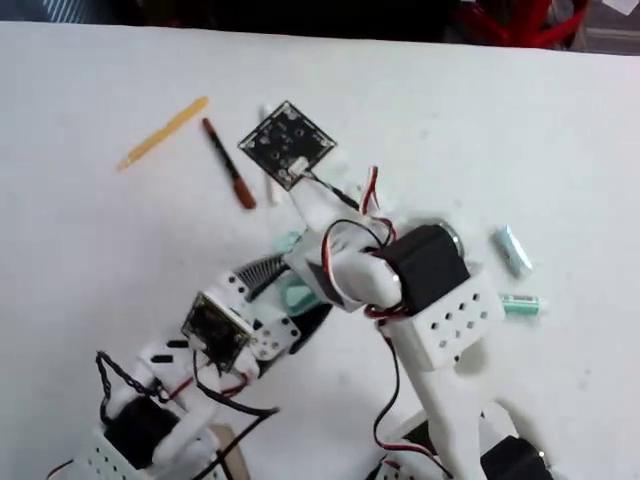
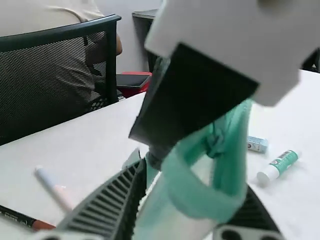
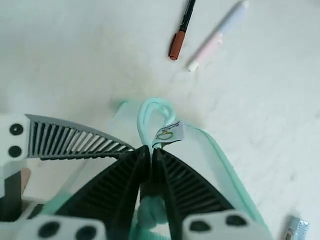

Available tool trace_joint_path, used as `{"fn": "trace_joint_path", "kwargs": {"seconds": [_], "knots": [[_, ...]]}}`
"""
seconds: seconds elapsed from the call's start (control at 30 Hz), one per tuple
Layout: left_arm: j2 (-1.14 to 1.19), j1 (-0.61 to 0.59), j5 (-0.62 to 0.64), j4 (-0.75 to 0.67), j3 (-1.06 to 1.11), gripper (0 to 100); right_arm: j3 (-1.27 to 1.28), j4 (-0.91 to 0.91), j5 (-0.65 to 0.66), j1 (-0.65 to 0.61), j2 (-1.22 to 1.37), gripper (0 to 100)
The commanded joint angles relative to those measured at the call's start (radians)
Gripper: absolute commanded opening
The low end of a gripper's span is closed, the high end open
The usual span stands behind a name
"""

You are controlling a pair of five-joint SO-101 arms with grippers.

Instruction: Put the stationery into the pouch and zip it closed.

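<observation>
The teal pouch is seen near the middle of the white table, tucked under both arms. Its cord loop is pinched by the right gripper, whose black fingers are pressed together on it, the loop arching out just beyond their tips. The pouch's bunched fabric is clamped by the left gripper, a grey ribbed finger set against one side and a black finger on the other. The rest of the stationery is left outside the pouch: a yellow pen, a brown pen and a white pen are spread at the far left, while a glue stick and a small blue packet are seen to the right.
</observation>
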Motion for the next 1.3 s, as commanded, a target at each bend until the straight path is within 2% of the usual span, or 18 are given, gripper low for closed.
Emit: {"fn": "trace_joint_path", "kwargs": {"seconds": [0.0,0.07,0.13,0.4,0.67,0.93,1.03,1.17,1.27], "knots": [[-0.007,0.093,-0.023,0.038,-0.017,13,0.005,0.004,-0.002,-0.025,-0.013,1.8],[-0.007,0.134,-0.121,0.04,-0.012,2,0.0,0.004,-0.002,-0.007,-0.015,1.8],[-0.007,0.153,-0.184,0.044,-0.012,4,-0.003,-0.001,-0.002,0.024,-0.022,1.8],[-0.007,0.097,-0.176,0.034,-0.018,2,-0.123,-0.002,-0.009,0.211,-0.022,1.8],[-0.007,0.005,-0.175,-0.006,-0.017,2,-0.221,0.002,-0.003,0.306,-0.022,1.8],[-0.007,-0.01,-0.175,-0.012,-0.017,2,-0.221,-0.002,0.0,0.417,-0.022,1.8],[-0.007,-0.01,-0.175,-0.014,-0.014,2,-0.226,0.033,-0.006,0.352,-0.035,2.1],[-0.005,-0.012,-0.175,-0.029,-0.009,2,-0.236,0.048,-0.008,0.134,-0.125,2.2],[-0.005,-0.031,-0.175,-0.031,-0.009,2,-0.227,0.05,0.003,-0.002,-0.22,9.8]]}}
